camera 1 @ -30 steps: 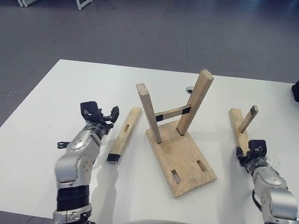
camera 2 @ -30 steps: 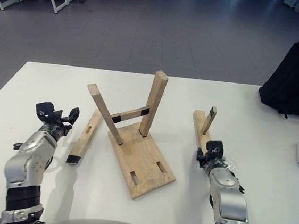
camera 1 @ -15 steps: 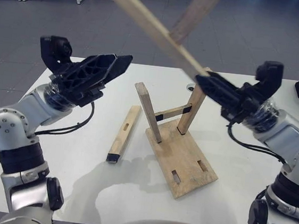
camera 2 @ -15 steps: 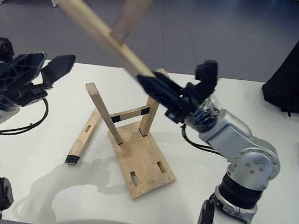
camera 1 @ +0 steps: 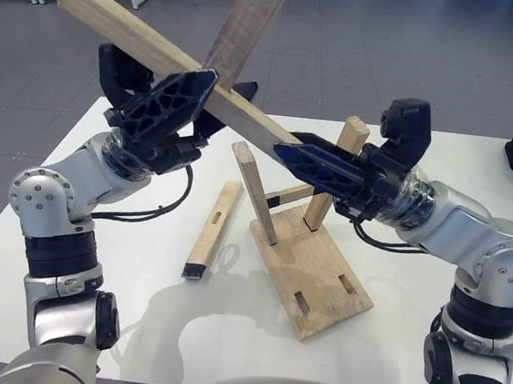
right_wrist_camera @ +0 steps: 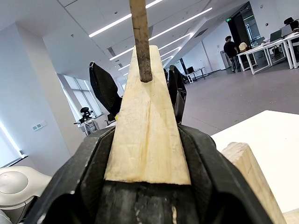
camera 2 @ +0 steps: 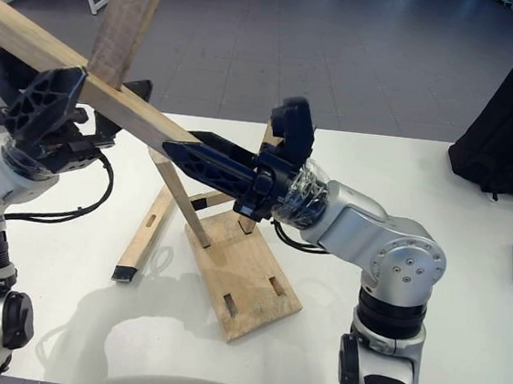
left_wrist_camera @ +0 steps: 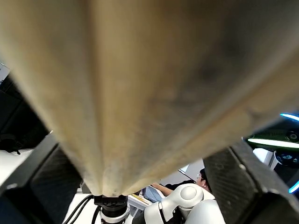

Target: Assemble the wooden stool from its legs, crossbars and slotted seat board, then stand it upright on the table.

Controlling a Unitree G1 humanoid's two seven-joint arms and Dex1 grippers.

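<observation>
Right gripper (camera 1: 288, 154): jaws clamped on the lower end of the raised leg (camera 1: 118, 26). Left gripper (camera 1: 222, 97): jaws closed on the same leg farther up, beside its upper crossbar (camera 1: 252, 13).

The raised leg is held above the seat board (camera 1: 320, 281). Its long axis climbs from over the board toward the robot's left, and the crossbar juts upward.

Judged done: two fitted legs (camera 1: 255, 192) joined by a lower crossbar (camera 1: 293, 193), standing in the board's far slots.

Remaining: the near slots are open, a loose leg (camera 1: 213, 229) lies flat left of the board, and the stool is not yet upright.
</observation>
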